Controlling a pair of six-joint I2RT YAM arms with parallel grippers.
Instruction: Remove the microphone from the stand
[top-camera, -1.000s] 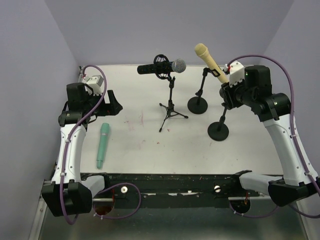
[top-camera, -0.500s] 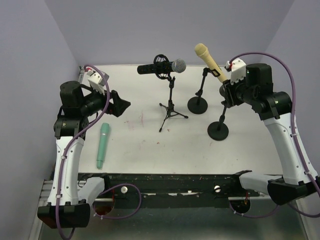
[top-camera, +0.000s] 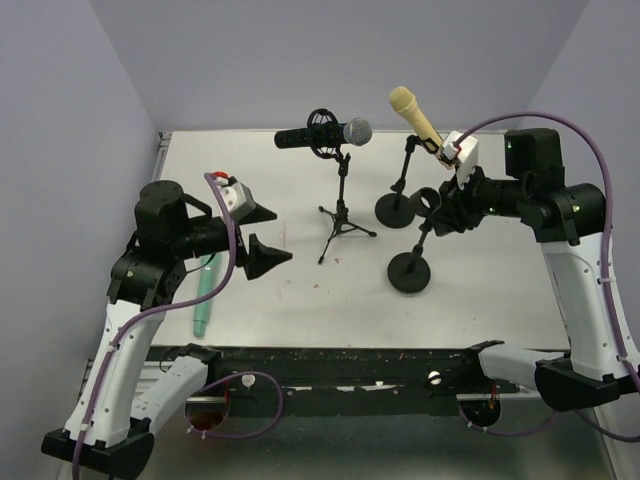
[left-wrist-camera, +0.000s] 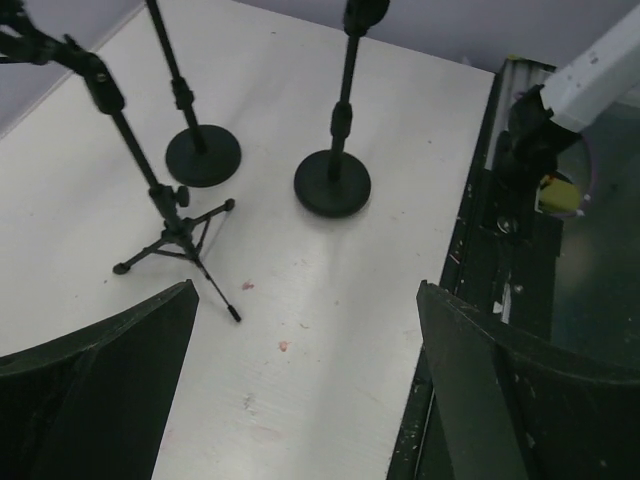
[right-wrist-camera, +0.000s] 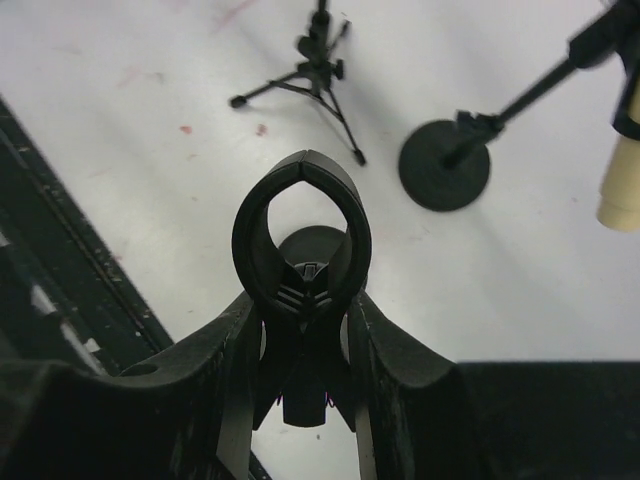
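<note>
A cream microphone (top-camera: 414, 115) sits in the clip of a round-base stand (top-camera: 396, 209) at the back right. A black-and-silver microphone (top-camera: 327, 135) rests on a tripod stand (top-camera: 340, 215). A green microphone (top-camera: 202, 298) lies flat on the table, partly hidden under my left arm. My right gripper (top-camera: 447, 206) is shut on the empty ring clip (right-wrist-camera: 302, 228) of a second round-base stand (top-camera: 410, 271), which leans. In the right wrist view my right gripper (right-wrist-camera: 302, 310) squeezes the clip's stem. My left gripper (top-camera: 267, 234) hangs open over the table, left of the tripod, holding nothing.
The left wrist view shows my open left gripper (left-wrist-camera: 305, 292) above bare table, the tripod stand (left-wrist-camera: 176, 236) and both round bases (left-wrist-camera: 203, 155) (left-wrist-camera: 332, 183) ahead. The black front rail (top-camera: 330, 362) runs along the near edge. Purple walls close in the back and sides.
My left arm swung from the far left edge toward the table's middle, staying open. My right gripper tilted over and pulled the empty stand leftward; its base slid left and nearer.
</note>
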